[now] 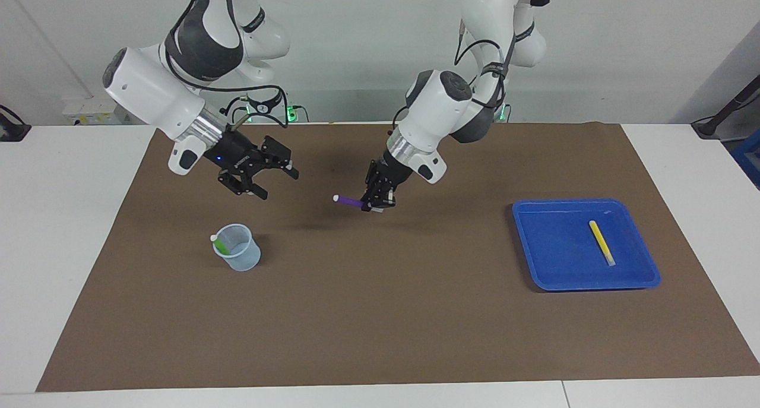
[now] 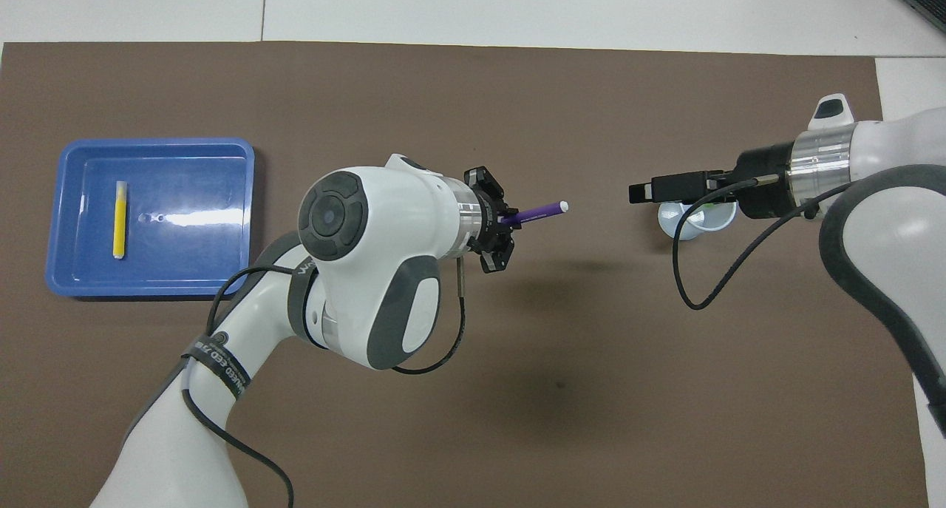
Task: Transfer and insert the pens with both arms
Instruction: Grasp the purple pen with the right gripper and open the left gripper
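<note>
A brown mat [image 1: 380, 313] covers most of a white table [image 1: 65, 230]; a pale wall stands at the robots' end, with some small green lights low against it; the rest of the room is not shown.

Taking the cup [image 1: 238, 249] as landmark: it is one clear plastic cup, upright on the mat toward the right arm's end of the table; there is one blue tray [image 1: 585, 244], well apart from the cup, toward the left arm's end.

There are three pens; the green pen [image 1: 219, 242] stands tilted inside the cup, its white cap at the rim; the yellow pen [image 1: 602, 242] lies flat in the tray, well apart from the cup; the purple pen [image 1: 349, 201] is up in the air, above the bare mat between cup and tray, with its white cap pointing toward the cup's end.

There are two arms; the left gripper [image 1: 374, 206] is closed tight on one end of the purple pen and holds it almost level, over the mat between cup and tray; the right gripper [image 1: 274, 182] hangs in the air over the mat just beside the cup, on the cup's side nearer the tray; its fingers stand wide apart and hold nothing; in the overhead view it partly covers the cup.
</note>
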